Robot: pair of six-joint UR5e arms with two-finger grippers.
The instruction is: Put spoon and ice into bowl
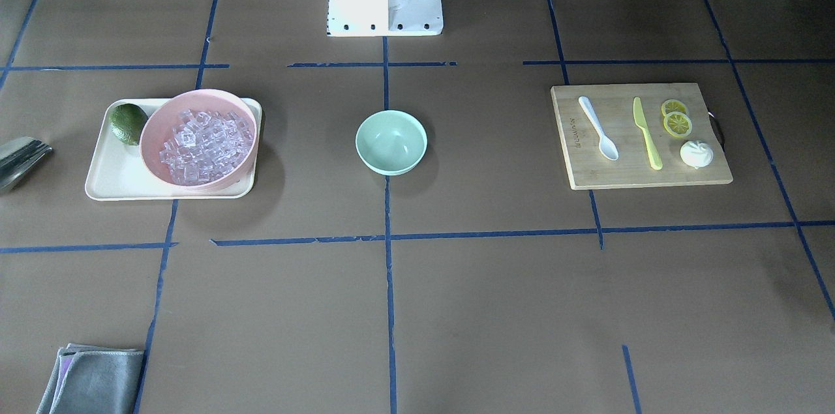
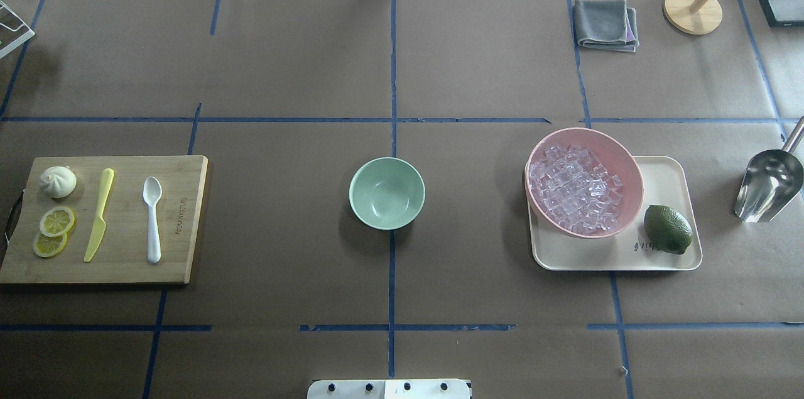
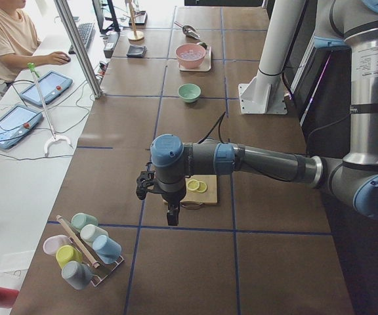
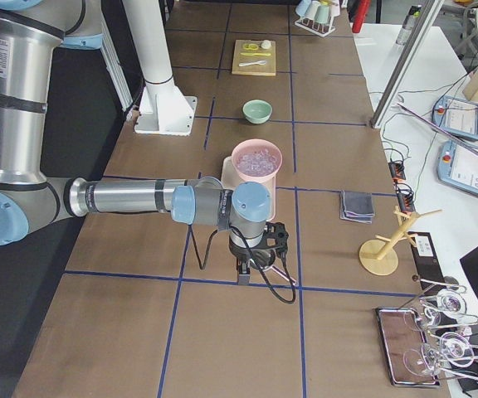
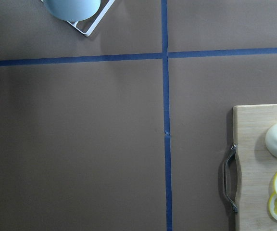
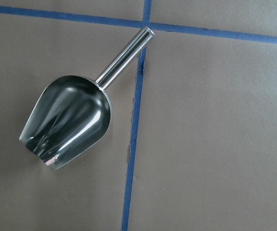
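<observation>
The small white plastic spoon is being carried by the wooden cutting board at the left. The clear ice cubes are being held in the round pink bowl at the right, with the small mint-green bowl between them. Whether the left gripper or the right gripper is open cannot be told.

Left gripper: mid-frame, pointing down, forearm level; opening unreadable.
Right gripper: mid-frame, pointing down, forearm level; opening unreadable.

Empty mint-green bowl at centre, between ice-filled pink bowl and spoon on cutting board.
</observation>
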